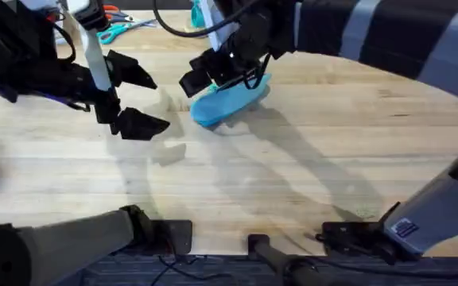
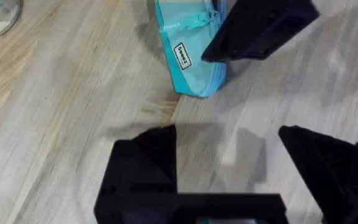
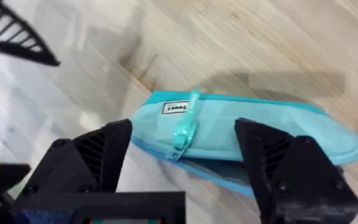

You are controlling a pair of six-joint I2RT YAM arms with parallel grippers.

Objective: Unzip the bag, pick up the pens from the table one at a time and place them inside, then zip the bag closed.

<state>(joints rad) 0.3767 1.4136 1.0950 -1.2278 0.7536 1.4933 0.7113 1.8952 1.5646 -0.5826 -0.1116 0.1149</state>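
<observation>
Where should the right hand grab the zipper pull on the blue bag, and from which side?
Take the zipper pull itself, the small teal tab near the labelled end of the bag. Come straight down from above: the right hand is open, straddling that end, and the tab lies flat on the bag's top face, so pinching across its width looks best.

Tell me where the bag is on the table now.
In the overhead view, the bag lies on the table at the far middle, directly under the open right gripper, with the left gripper beside it.

The left gripper (image 1: 133, 99) hangs with its black fingers spread wide, off to the side of the right gripper (image 1: 217, 75), whose fingers (image 3: 98, 155) also stand parted
</observation>
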